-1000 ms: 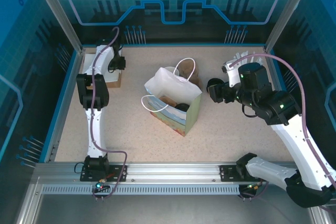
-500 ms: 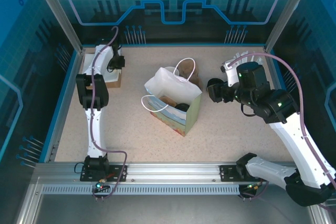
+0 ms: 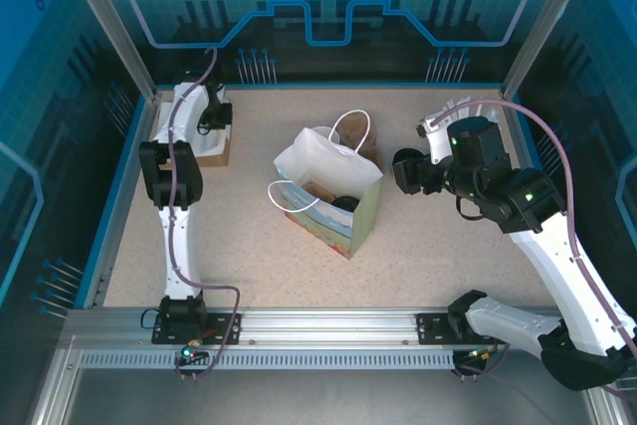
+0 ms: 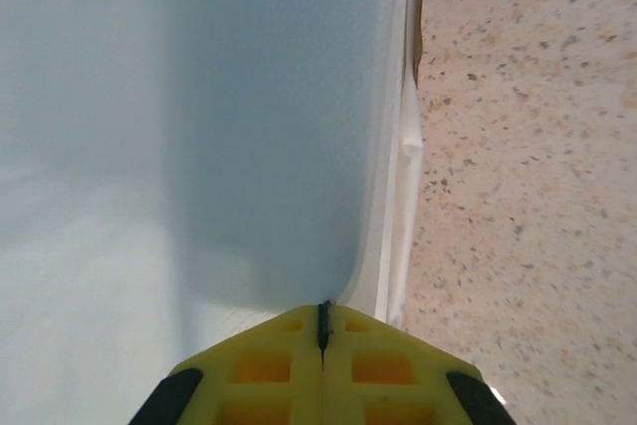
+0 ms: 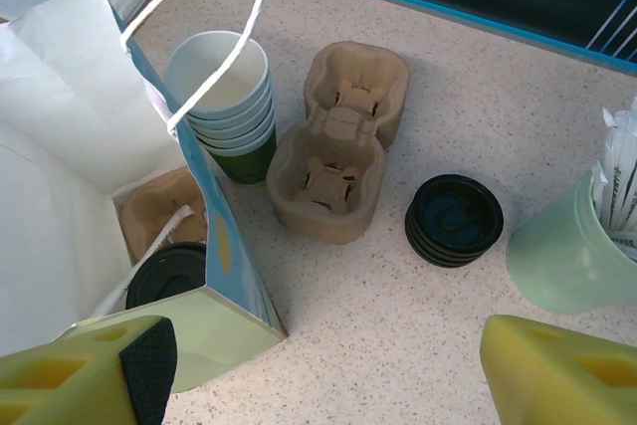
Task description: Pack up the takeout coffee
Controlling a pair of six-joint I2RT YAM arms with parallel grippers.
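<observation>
green cup stack stands between bag and pulp carriers

Bright even overhead light, soft shadows; left wrist view close, blurry, shaded; right wrist sharp.

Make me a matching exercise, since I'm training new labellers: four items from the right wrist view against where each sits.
Items
1. stacked green cups
2. black lid stack
3. pale green straw cup
4. black-lidded cup

Places
A. inside the paper bag
B. just right of the empty pulp carrier
C. at the view's right edge
D. between bag and carrier

Pairs: 1-D, 2-B, 3-C, 4-A
</observation>
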